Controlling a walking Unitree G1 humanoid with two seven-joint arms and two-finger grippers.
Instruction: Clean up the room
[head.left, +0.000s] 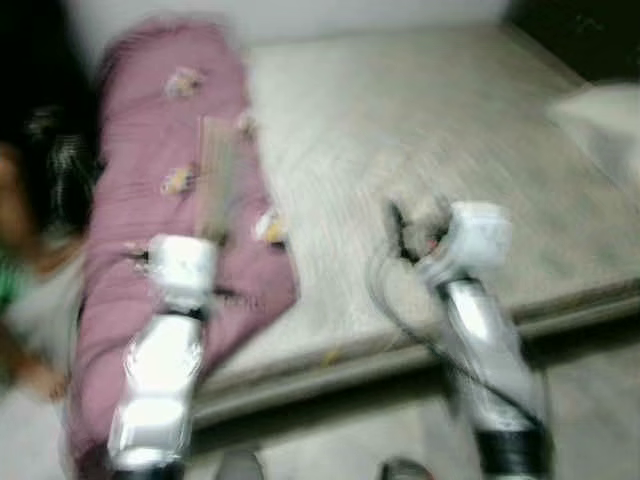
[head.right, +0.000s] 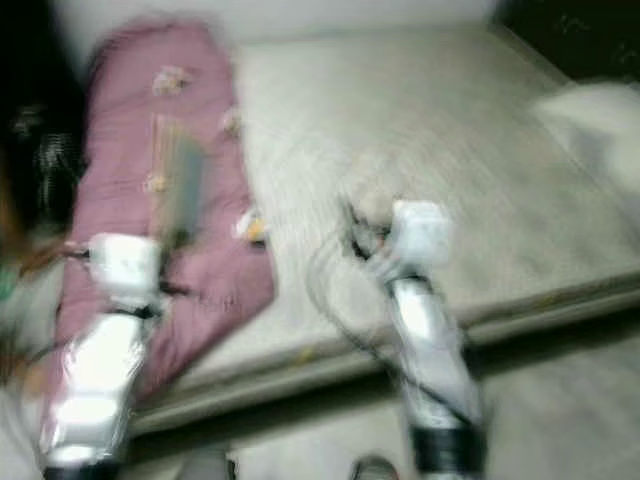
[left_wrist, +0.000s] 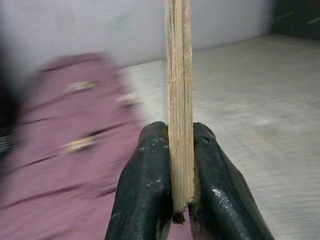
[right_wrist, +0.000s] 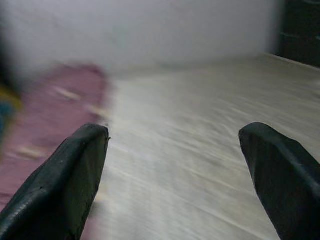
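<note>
Bed (head.left: 420, 150) with a pale grey cover ran to a light wall; head views blurred. Left tool (left_wrist: 181, 150) was clamped on a thin wooden board (left_wrist: 180, 90), held edge-on and upright between both black fingers (left_wrist: 145, 185), above a mauve quilt (head.left: 150, 150) along the bed's left side. The quilt carried small pale patches. Right tool (right_wrist: 175, 170) hung wide open and empty over the bare cover, well apart from the board. A white pillow (head.left: 600, 120) lay far right.

We record a mauve quilt (head.left: 150, 200) with small pale yellow motifs, lying on a grey-beige mattress (head.left: 420, 130); pale wooden board (left_wrist: 179, 100) edge.
</note>
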